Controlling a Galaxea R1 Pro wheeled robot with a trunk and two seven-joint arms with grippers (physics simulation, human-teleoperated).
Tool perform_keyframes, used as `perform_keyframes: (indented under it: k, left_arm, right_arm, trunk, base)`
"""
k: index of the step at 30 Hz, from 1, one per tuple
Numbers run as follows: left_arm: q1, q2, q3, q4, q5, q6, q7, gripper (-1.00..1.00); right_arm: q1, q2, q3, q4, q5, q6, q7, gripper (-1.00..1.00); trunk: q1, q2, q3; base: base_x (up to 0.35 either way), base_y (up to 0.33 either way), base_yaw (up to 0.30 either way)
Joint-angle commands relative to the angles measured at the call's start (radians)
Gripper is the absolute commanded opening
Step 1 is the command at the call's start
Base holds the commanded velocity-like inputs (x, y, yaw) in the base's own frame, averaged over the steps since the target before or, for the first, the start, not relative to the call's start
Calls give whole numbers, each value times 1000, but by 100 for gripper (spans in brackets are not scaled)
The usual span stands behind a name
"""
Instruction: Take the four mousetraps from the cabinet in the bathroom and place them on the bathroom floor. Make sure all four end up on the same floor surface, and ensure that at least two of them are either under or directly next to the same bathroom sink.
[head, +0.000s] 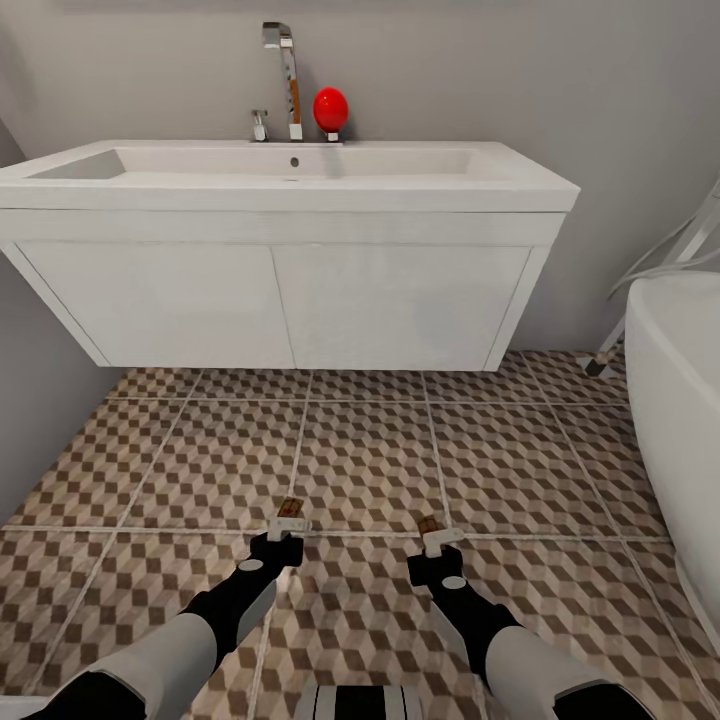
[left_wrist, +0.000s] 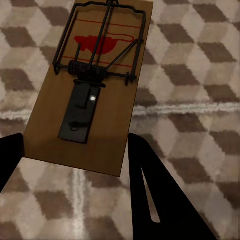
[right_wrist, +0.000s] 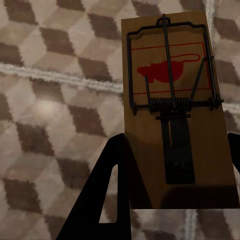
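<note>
Two mousetraps are in view, one in each gripper. The left gripper (head: 287, 530) pinches the left mousetrap (head: 291, 509) and the right gripper (head: 437, 541) pinches the right mousetrap (head: 428, 525). Both point long-ways away, toward the far white sink cabinet (head: 290, 300), above the bathroom floor (head: 370, 460).

A sink (head: 290, 175) is mounted against the back wall, with a tap (head: 285, 75) behind its basin and the bathroom floor (head: 370, 470) beneath. A bathtub (head: 680, 400) stands to the right. Before the sink, two mousetraps (head: 291, 510) (head: 428, 525) are held side by side over the floor
</note>
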Motion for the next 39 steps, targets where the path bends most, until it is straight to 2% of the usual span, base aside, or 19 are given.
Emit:
perform_keyframes:
  k: [1, 16, 24, 39]
  left_arm:
    - [-1, 1, -8, 1, 6, -3, 4, -100]
    - [-1, 2, -4, 4, 7, -5, 5, -100]
    - [-1, 2, -4, 4, 6, -5, 10, -100]
    - [-1, 2, -3, 3, 6, -7, 10, -100]
  right_arm:
    - [-1, 0, 5, 1, 3, -1, -6, -100]
    - [-1, -3, 5, -34, 4, 8, -6, -100]
    - [-1, -6, 5, -48, 5, 12, -6, -100]
    - [-1, -6, 6, -49, 5, 12, -6, -100]
  trunk:
    - [0, 0, -5]
    - [7, -4, -63]
    - [7, -4, -63]
    - [14, -7, -121]
  base:
    - [0, 0, 0]
    - [0, 0, 0]
    - [0, 0, 0]
    - [0, 0, 0]
